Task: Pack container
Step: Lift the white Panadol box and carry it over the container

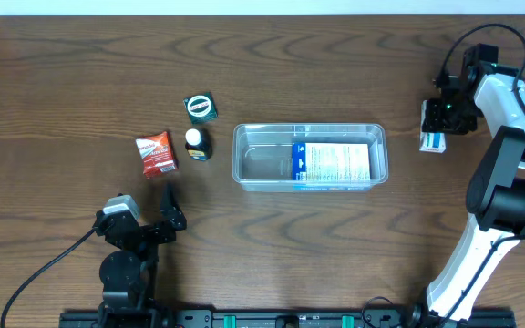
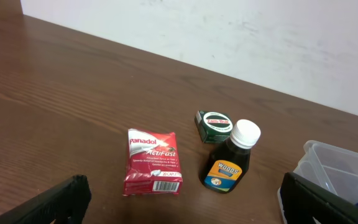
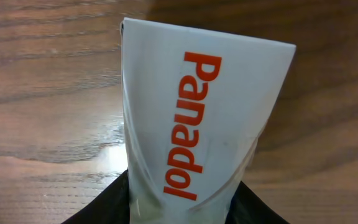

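Right hand [image 1: 436, 128]: closed on a white Panadol box [image 3: 197, 106] at the far right edge of the counter [image 1: 62, 73]. The overhead view shows the fingers [image 3: 104, 211] gripping it around the middle, with an end sticking out on either side. Whether the box is off the counter cannot be told.

Left hand [image 2: 183, 199]: jaws wide apart and holding nothing, well above the counter and short of the loose goods.

Container [image 1: 253, 137]: centre of the counter, well apart from the right hand. A blue-and-white box [image 1: 335, 164] lies in its right half; the left half is bare.

Hazards noted:
- The white box sticks out on either side of the grip. In my judgement it may pivot or slip between the fingers during the carry.
- The occupied half of the tub is the side nearest the right hand. A short reach would likely set the white box on top of the blue-and-white one, or catch it on the rim.
- The tub looks light and unrestrained. A low approach that clips the rim could push it out of position.
- To the left, an upright bottle [image 2: 230, 155] stands just beside a red Panadol pack [image 2: 152, 162] and near a green tin [image 2: 213, 124]. A reach by the left hand for either neighbour could topple the bottle.
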